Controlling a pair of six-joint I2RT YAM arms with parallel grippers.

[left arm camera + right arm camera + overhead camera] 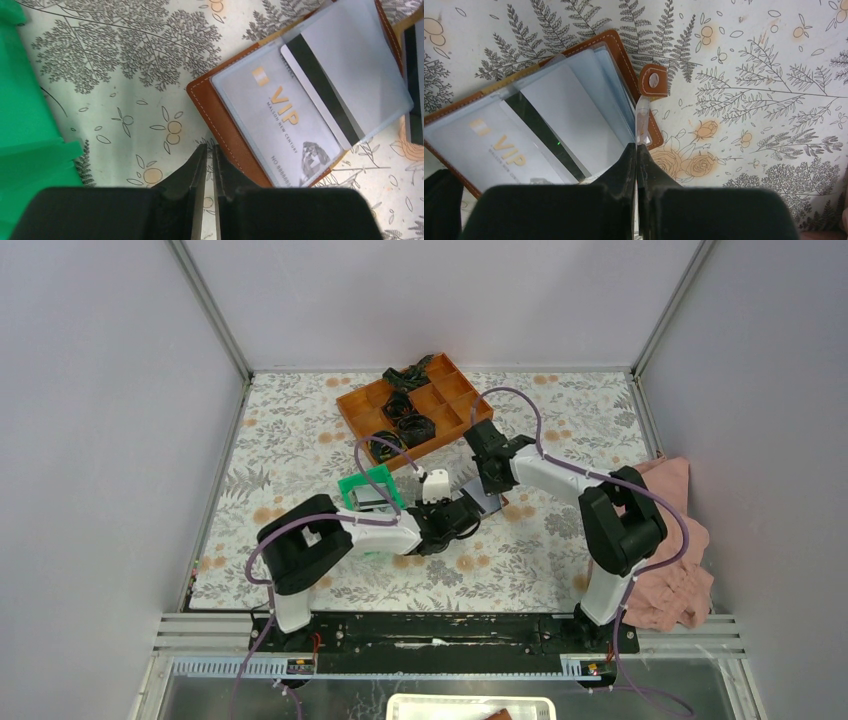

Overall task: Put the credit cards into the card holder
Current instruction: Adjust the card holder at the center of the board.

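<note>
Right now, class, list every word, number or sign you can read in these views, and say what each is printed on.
"VIP": gold letters on the pale card inside the card holder.
"NEW CENTURY": small grey line under it; the word before these is unclear.
"NO" followed by digits, near that card's edge: digits too blurred to read.
Fine print at the striped card's end: too small to read.

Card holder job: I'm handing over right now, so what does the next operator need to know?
Left gripper: barely open, empty, just beside the card holder's brown edge.
Right gripper: shut, apparently pinching a clear sleeve of the holder.
The holder lies open on the table.
Done: VIP card and striped card sit in its sleeves.
Left: check the green tray for further cards; I cannot tell if there are any.
</note>
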